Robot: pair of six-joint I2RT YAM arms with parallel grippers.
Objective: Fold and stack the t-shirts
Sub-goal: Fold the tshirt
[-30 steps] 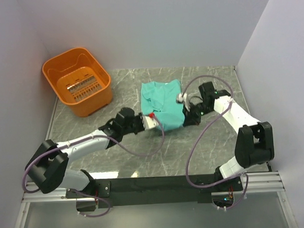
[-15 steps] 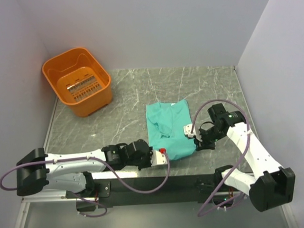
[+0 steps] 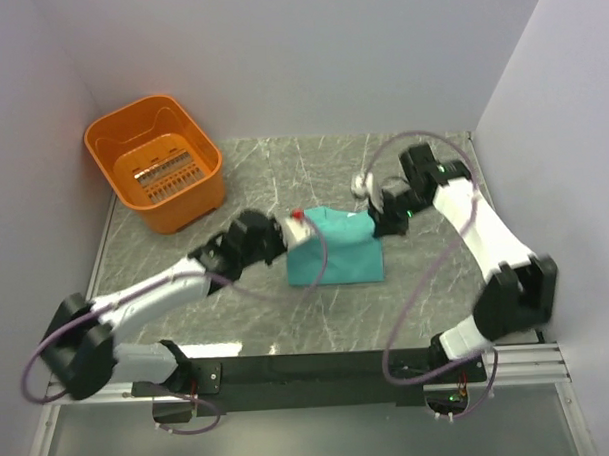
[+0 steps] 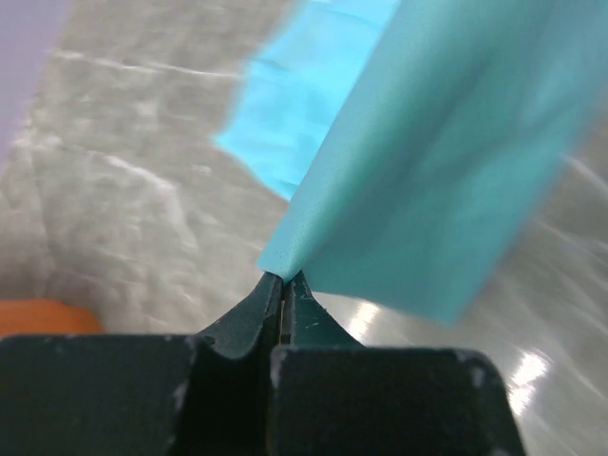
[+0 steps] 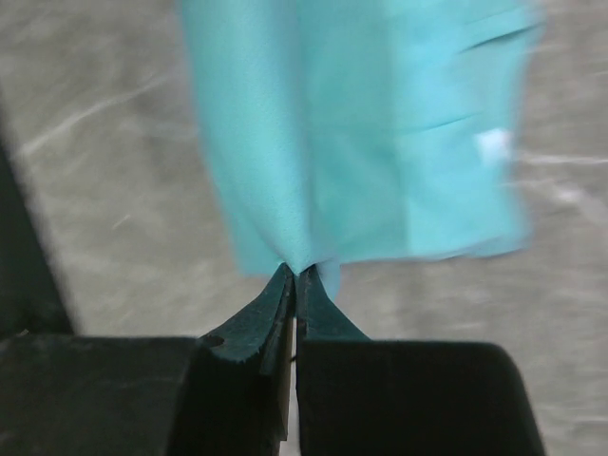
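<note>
Left pincer (image 4: 283,277), right pincer (image 5: 294,271) each pinch t-shirt (image 3: 335,255) corner; both moved back from near edge.

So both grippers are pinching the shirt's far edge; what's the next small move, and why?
Probably keep hold of the shirt and swing it further back to shake it out. The left gripper and right gripper are each shut on a corner of the t-shirt, which looks doubled over, but it is still held up and being swung, with no fold being laid yet.

place: robot lab cell | cues: plain enclosing walls (image 3: 279,59), marble-look table (image 3: 263,179)
</note>
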